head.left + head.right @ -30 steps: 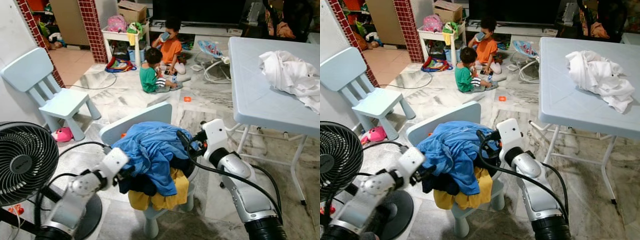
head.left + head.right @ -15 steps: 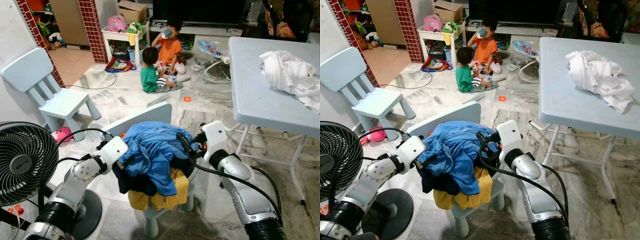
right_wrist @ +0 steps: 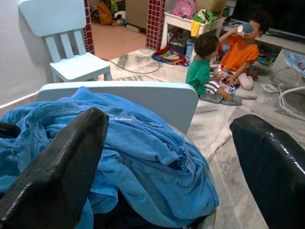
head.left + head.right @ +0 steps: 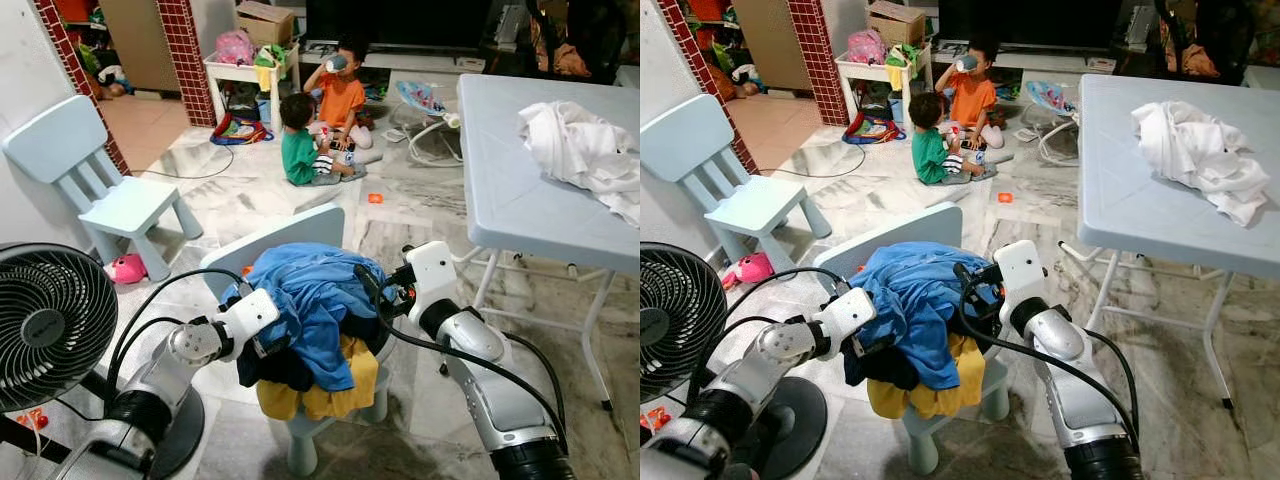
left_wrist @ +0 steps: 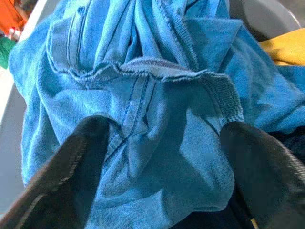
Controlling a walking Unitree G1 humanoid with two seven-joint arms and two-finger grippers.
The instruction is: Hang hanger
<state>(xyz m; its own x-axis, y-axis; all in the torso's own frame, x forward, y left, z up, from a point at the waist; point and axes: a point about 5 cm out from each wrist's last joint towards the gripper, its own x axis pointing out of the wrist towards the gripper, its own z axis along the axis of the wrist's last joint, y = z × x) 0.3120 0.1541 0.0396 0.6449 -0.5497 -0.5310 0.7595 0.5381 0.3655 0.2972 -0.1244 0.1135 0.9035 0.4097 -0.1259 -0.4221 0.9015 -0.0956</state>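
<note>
Two silver arms reached toward a small pale chair (image 4: 300, 228) heaped with clothes, just in front of the robot. To the right stood a large pale bench (image 4: 520, 190) with a crumpled white cloth (image 4: 580, 150) lying on its top. At the robot's left stood a black fan (image 4: 50, 325), and beyond it, by the wall, a second pale blue chair (image 4: 110, 190). Farther back on the marble floor (image 4: 250, 190) sat two children (image 4: 320, 110), one in green and one in orange, near a low white table (image 4: 245, 72) with toys.

On the near chair, a blue shirt (image 4: 315, 300) lay on top of the heap, over a yellow garment (image 4: 320, 390) and some dark cloth (image 4: 270, 365). No hanger could be made out in any view.

At the left side of the heap, the left end effector (image 5: 162, 162) had its fingers spread wide, with the folds of the blue shirt lying between them. At the right side of the heap, the right end effector (image 3: 176, 157) hung with its fingers also spread wide and nothing between them, facing across the shirt toward the chair's back.
</note>
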